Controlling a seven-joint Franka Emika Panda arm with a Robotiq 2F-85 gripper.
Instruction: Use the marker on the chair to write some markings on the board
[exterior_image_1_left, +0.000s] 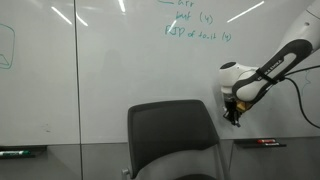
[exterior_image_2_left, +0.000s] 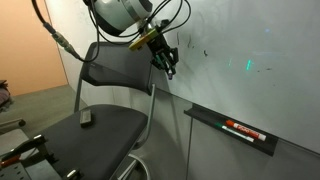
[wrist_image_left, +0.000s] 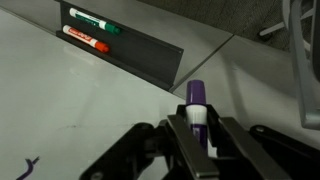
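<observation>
My gripper (wrist_image_left: 197, 138) is shut on the marker (wrist_image_left: 197, 100), which has a white barrel and a purple end sticking out past the fingers. In both exterior views the gripper (exterior_image_1_left: 234, 118) (exterior_image_2_left: 168, 66) hangs close to the white board (exterior_image_1_left: 100, 70) (exterior_image_2_left: 250, 60), just beside the top corner of the dark grey chair's backrest (exterior_image_1_left: 170, 135) (exterior_image_2_left: 110, 70). The marker is too small to make out in the exterior views. A few small dark marks show on the board (wrist_image_left: 28, 165) (exterior_image_2_left: 205, 50). I cannot tell whether the tip touches the board.
A dark tray (wrist_image_left: 140, 55) (exterior_image_2_left: 215, 118) under the board holds a green marker (wrist_image_left: 97, 20) and a red-and-white marker (wrist_image_left: 85, 39) (exterior_image_2_left: 243, 130). A small grey object (exterior_image_2_left: 87, 118) lies on the chair seat. Green handwriting (exterior_image_1_left: 195, 25) is higher on the board.
</observation>
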